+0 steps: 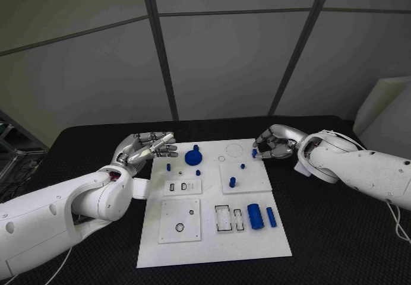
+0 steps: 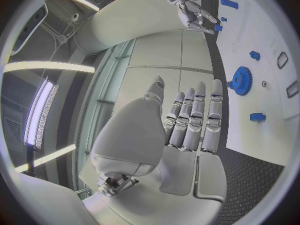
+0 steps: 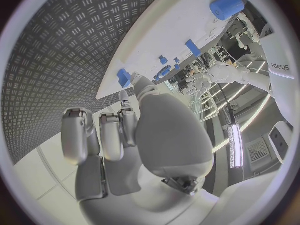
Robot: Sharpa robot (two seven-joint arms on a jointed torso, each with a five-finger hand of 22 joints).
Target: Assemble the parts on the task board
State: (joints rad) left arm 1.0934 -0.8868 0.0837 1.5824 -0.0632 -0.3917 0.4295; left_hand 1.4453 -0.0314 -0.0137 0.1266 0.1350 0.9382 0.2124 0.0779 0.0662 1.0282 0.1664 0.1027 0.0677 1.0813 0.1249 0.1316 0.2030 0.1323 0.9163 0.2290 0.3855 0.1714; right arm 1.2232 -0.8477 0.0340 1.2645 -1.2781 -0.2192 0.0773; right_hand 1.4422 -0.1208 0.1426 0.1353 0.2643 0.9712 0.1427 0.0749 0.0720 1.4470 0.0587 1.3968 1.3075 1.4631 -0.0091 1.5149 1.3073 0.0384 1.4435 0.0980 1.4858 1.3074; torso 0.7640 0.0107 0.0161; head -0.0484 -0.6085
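The task board (image 1: 214, 237) looks like smooth matt white plastic, and the parts (image 1: 253, 216) on it like smooth blue plastic. The table (image 1: 342, 237) has a black, ribbed, rubbery mat with a rough tread pattern.

The flat white plastic task board (image 1: 214, 237) lies on a black table (image 1: 342, 237) whose mat shows a fine pattern of short raised dashes in crossing groups. On the board, toward twelve o'clock, sits a round blue toothed gear (image 1: 193, 157); toward four o'clock lie a thick blue cylinder (image 1: 253, 216) and a thin blue rod (image 1: 271, 217). Small blue pegs (image 1: 236, 181) dot the board's middle. Black outlines mark the recesses (image 1: 223, 218) on the white raised plates. The silver metal left hand (image 1: 147, 147) and silver metal right hand (image 1: 275, 142) end glossy white arms (image 1: 51, 214). Behind stand pale grey wall panels (image 1: 223, 53) split by dark seams.
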